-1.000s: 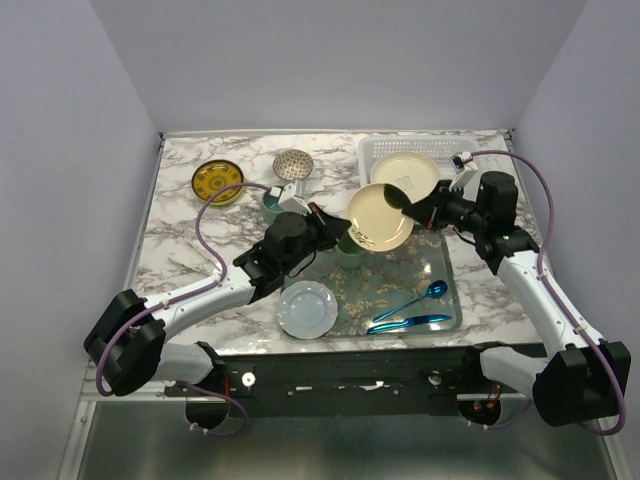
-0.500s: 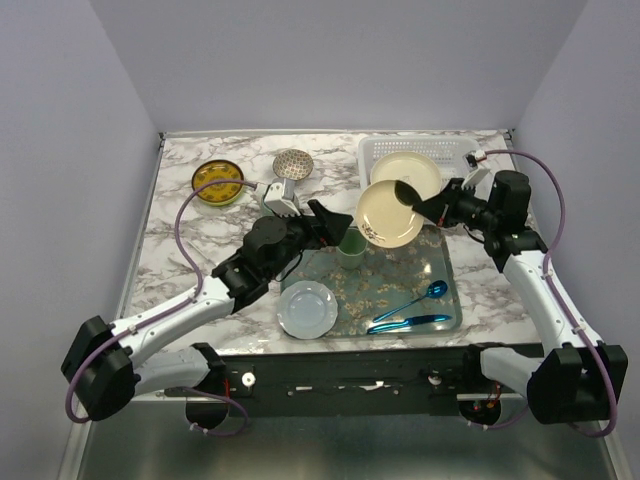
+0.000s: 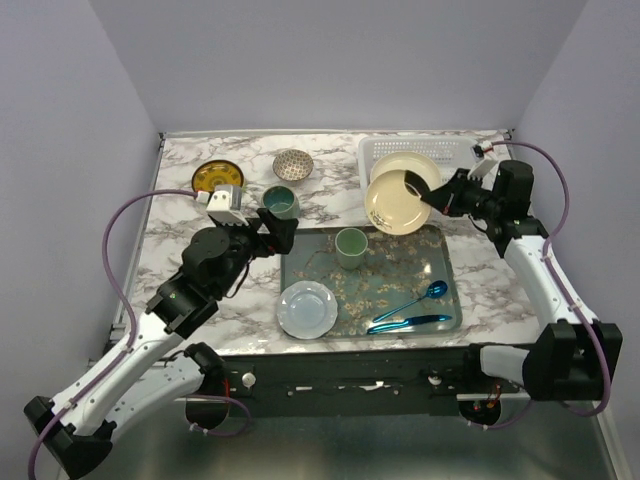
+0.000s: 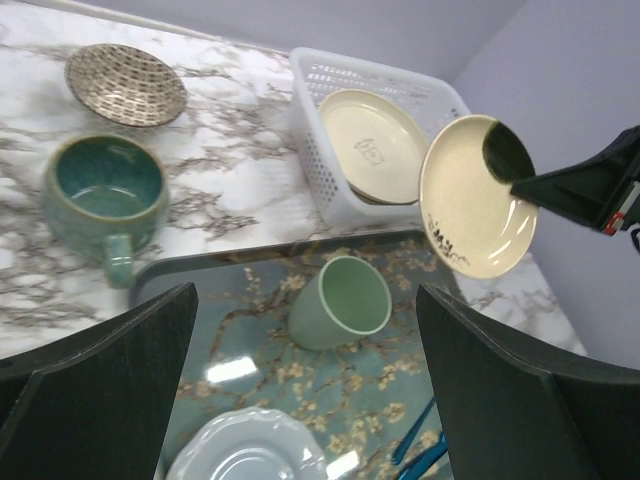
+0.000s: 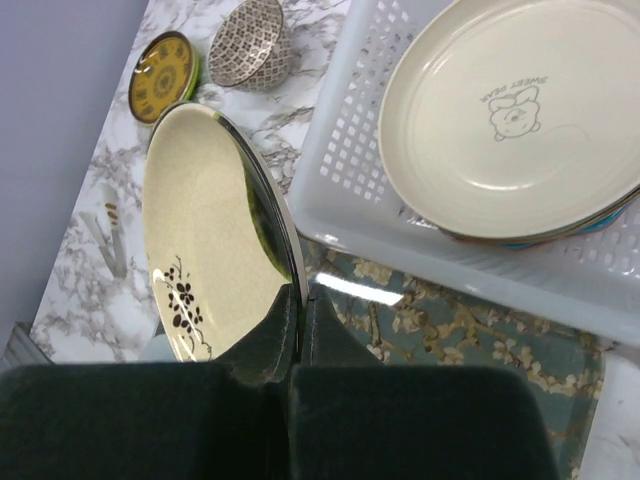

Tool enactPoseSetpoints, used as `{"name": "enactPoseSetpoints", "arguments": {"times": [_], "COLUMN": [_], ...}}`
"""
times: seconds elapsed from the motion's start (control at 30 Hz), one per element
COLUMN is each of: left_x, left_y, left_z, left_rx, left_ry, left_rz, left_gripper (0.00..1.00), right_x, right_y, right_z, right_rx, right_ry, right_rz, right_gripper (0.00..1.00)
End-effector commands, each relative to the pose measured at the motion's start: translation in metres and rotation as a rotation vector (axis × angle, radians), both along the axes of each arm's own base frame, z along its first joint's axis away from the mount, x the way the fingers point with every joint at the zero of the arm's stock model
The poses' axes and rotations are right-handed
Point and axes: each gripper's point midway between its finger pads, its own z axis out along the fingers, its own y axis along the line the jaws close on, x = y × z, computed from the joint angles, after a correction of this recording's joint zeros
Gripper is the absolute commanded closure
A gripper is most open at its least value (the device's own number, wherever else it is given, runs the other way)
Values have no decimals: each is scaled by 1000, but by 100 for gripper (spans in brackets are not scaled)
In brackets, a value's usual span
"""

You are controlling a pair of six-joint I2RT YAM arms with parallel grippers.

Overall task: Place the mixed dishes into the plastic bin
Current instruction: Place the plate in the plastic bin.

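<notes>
My right gripper (image 3: 428, 194) is shut on the rim of a cream plate with a dark flower print (image 3: 396, 203) (image 5: 205, 235), held tilted in the air over the near edge of the white plastic bin (image 3: 372, 152) (image 5: 350, 150). Another cream plate (image 3: 412, 166) (image 5: 510, 110) lies on top of the dishes in the bin. My left gripper (image 3: 277, 231) (image 4: 310, 400) is open and empty, left of a pale green cup (image 3: 351, 245) (image 4: 342, 300). The teal mug (image 3: 280, 203) (image 4: 105, 185), speckled bowl (image 3: 292, 165) (image 4: 125, 83) and amber plate (image 3: 218, 178) sit on the marble.
A floral-patterned tray (image 3: 440, 270) holds the green cup, a pale blue scalloped plate (image 3: 308, 308) (image 4: 245, 450), and blue cutlery (image 3: 412, 308). The bin stands behind the tray at the back right. Purple walls close in both sides.
My left gripper has opened and drawn back to the left, away from the green cup. My right gripper has carried the cream plate back and right, toward the bin.
</notes>
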Motion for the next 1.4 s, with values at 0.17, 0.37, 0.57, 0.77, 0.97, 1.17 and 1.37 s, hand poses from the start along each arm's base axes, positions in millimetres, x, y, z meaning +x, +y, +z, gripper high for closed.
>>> {"name": "enactPoseSetpoints", "arguments": {"times": [0.17,0.37,0.57,0.77,0.97,1.17,1.37], "left_x": [-13,-14,-14,-12,-10,-8,-7], "left_y": [75,80,85,88,90,90,90], "left_z": [-19,-32,-32,-32,-33,-34,-34], "left_rx": [431,437,419,404,399,394,389], "left_ry": [-49,-43,-47,-41,-37,-31,-30], "left_rz": [147,161,180,185,192,187,189], "left_gripper": [1,1,1,1,1,1,1], "right_x": [72,107,130,153,165,173,177], "right_y": [-24,-40,-46,-52,-56,-60,-61], "right_z": [1,-3,-17,-34,-56,-72,-89], "right_rx": [-92,-172,-204,-234,-262,-285,-302], "right_ry": [45,44,63,85,128,162,199], "right_rz": [-116,-172,-189,-200,-207,-212,-203], "right_gripper": [99,100,100,100,99,99,95]}}
